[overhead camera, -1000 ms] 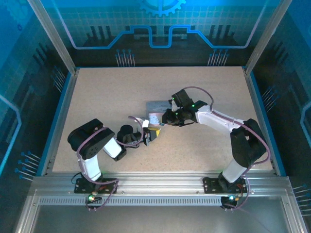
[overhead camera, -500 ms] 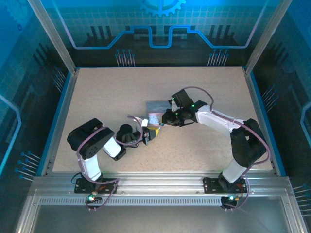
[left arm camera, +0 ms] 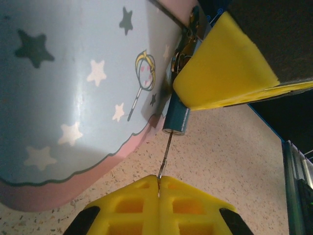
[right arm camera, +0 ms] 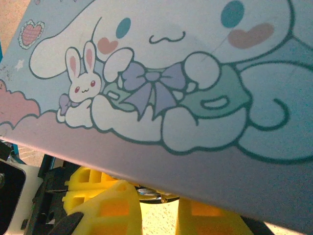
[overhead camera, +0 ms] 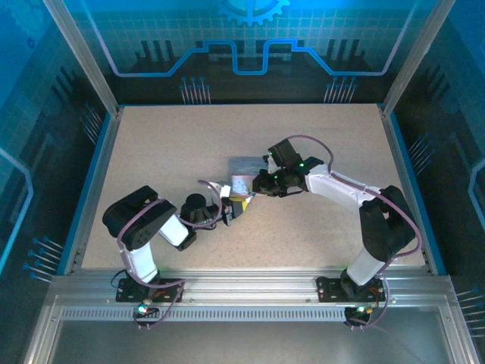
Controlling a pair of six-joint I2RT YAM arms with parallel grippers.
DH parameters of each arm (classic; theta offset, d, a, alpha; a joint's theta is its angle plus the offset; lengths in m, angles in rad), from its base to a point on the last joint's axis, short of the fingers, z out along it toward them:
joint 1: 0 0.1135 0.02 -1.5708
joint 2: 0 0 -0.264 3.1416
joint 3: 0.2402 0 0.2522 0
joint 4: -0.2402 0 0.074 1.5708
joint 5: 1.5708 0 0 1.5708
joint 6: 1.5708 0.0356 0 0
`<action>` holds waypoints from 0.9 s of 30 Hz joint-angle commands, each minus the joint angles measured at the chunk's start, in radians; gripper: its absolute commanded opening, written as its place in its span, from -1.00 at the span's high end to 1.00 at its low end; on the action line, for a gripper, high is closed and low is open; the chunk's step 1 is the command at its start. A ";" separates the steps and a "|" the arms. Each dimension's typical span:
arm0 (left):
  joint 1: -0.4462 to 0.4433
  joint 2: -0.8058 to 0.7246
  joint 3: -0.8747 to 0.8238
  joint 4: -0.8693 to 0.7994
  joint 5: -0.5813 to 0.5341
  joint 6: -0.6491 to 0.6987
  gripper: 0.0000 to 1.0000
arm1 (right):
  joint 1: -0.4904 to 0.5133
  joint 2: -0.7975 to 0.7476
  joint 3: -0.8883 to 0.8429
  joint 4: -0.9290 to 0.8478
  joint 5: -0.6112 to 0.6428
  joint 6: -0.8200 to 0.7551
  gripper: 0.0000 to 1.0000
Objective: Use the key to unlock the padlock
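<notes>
Speckled bench (overhead camera: 151, 152), centre: my left hand (left arm camera: 158, 182) is closed on the key (left arm camera: 166, 152), which seems seated in the padlock (left arm camera: 176, 117) at the near edge of the tin (left arm camera: 73, 73). What my right hand (overhead camera: 260, 185) grips, I cannot tell. Turning the key is left to do.

Small bluish padlock (left arm camera: 176, 119) — thin key (left arm camera: 165, 155) touching its base.

A robot lab cell, built as an enclosed test rig. A chipboard bench (overhead camera: 151, 167) with blue edging sits inside a frame of aluminium posts (overhead camera: 79, 53). Clear wall panels (overhead camera: 250, 45), lit blue, carry printed circuit lines and a gear emblem (overhead camera: 254, 9). Two small black-and-white arms, left (overhead camera: 144, 227) and right (overhead camera: 356, 201), are bolted with loose cabling to a slotted aluminium rail (overhead camera: 250, 292) at the near edge.
</notes>
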 commanded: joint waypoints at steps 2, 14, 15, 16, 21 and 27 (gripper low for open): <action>0.015 -0.042 0.000 0.042 0.004 -0.011 1.00 | -0.008 -0.031 0.002 0.031 -0.029 0.004 0.91; 0.018 -0.054 0.003 0.042 0.004 -0.026 1.00 | -0.014 -0.041 -0.014 0.053 -0.036 0.022 0.91; 0.018 -0.056 0.000 0.042 0.002 -0.026 1.00 | -0.016 -0.042 -0.017 0.056 -0.036 0.027 0.90; 0.018 -0.058 -0.001 0.042 -0.003 -0.026 1.00 | -0.019 -0.044 -0.021 0.061 -0.038 0.031 0.91; 0.018 -0.070 -0.006 0.042 -0.016 -0.032 1.00 | -0.027 -0.041 -0.036 0.091 -0.056 0.054 0.90; 0.018 -0.065 -0.007 0.042 -0.034 -0.037 1.00 | -0.038 -0.049 -0.057 0.123 -0.078 0.079 0.91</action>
